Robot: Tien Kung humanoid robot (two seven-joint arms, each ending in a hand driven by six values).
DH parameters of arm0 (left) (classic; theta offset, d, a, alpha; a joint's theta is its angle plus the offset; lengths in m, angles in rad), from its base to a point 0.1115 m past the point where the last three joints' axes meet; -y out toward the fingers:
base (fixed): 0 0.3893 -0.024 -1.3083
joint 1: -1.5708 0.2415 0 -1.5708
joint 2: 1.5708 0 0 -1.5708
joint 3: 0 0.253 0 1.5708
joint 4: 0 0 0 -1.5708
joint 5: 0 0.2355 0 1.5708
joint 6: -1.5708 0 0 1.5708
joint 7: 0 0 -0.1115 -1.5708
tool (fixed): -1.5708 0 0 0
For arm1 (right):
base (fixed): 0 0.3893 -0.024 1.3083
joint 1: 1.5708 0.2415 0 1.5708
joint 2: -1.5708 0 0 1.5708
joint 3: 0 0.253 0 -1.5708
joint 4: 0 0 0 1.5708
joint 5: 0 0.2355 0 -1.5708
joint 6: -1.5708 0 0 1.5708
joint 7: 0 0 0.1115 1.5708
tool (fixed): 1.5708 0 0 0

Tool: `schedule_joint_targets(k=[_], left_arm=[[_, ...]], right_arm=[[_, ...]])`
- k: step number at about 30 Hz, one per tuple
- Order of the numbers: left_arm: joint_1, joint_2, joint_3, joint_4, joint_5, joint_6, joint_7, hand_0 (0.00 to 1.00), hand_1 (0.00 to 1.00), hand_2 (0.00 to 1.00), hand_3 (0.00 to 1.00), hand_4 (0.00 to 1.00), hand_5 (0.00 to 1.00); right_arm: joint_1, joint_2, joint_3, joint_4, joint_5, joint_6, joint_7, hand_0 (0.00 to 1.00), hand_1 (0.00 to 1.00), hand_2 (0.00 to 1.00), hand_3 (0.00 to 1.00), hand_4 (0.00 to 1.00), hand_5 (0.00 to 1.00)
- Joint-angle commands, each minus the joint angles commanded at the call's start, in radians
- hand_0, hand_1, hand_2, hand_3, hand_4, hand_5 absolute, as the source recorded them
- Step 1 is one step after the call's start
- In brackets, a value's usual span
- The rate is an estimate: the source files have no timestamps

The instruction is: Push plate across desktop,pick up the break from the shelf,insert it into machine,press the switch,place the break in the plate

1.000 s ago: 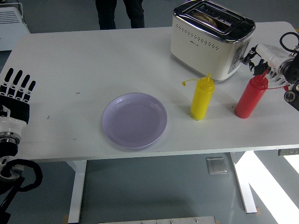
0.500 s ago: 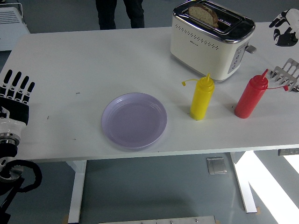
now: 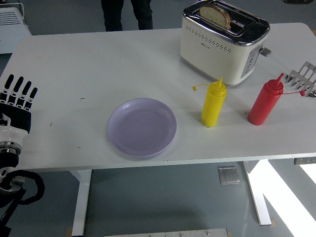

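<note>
A slice of bread (image 3: 216, 15) is standing partly out of the top slot of the cream and chrome toaster (image 3: 222, 44), which is sitting at the back of the white counter (image 3: 74, 74), right of centre. The toaster's lever (image 3: 265, 51) is sticking out on its right end. The lilac plate (image 3: 142, 127) is lying empty near the counter's front edge, left of centre. Just right of it a yellow squeeze bottle (image 3: 213, 103) is standing upright, and further right a red squeeze bottle (image 3: 265, 101) is standing in front of the toaster's right end. A metal rack (image 3: 302, 79) is showing at the right edge, just behind the red bottle. The left hand (image 3: 16, 101) is hovering at the counter's left edge, its fingers (image 3: 19, 88) stretched out straight and holding nothing. A person's dark legs (image 3: 126, 14) are showing beyond the counter's far side.
</note>
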Motion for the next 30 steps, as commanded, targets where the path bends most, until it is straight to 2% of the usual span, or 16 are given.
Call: schedule_joint_targets(k=[5, 10, 18, 22, 30], left_arm=[[-0.005, 0.003, -0.010, 0.005, -0.051, -0.026, 0.013, 0.789, 0.703, 0.677, 0.669, 0.655, 0.998], [-0.011, 0.004, -0.009, 0.017, -0.101, -0.049, 0.022, 0.789, 0.703, 0.677, 0.669, 0.655, 0.998], [-0.016, -0.001, -0.013, 0.054, -0.199, -0.088, 0.044, 0.787, 0.701, 0.674, 0.667, 0.658, 0.998], [-0.018, -0.004, -0.013, 0.063, -0.221, -0.094, 0.048, 0.787, 0.701, 0.674, 0.667, 0.658, 0.998], [-0.021, -0.012, -0.007, 0.068, -0.230, -0.098, 0.048, 0.785, 0.701, 0.675, 0.667, 0.665, 0.998]], right_arm=[[0.085, 0.057, -0.100, -0.088, 0.040, -0.027, 0.027, 0.724, 0.698, 0.730, 0.716, 0.706, 0.069], [0.176, 0.143, -0.207, -0.206, 0.087, -0.043, 0.056, 0.724, 0.698, 0.730, 0.716, 0.706, 0.069], [0.262, 0.267, -0.335, -0.401, 0.188, -0.058, 0.073, 0.698, 0.690, 0.732, 0.716, 0.704, 0.063], [0.290, 0.311, -0.373, -0.494, 0.245, -0.070, 0.077, 0.698, 0.690, 0.732, 0.716, 0.704, 0.063], [0.323, 0.367, -0.403, -0.642, 0.286, -0.085, 0.087, 0.683, 0.697, 0.739, 0.722, 0.705, 0.079]])
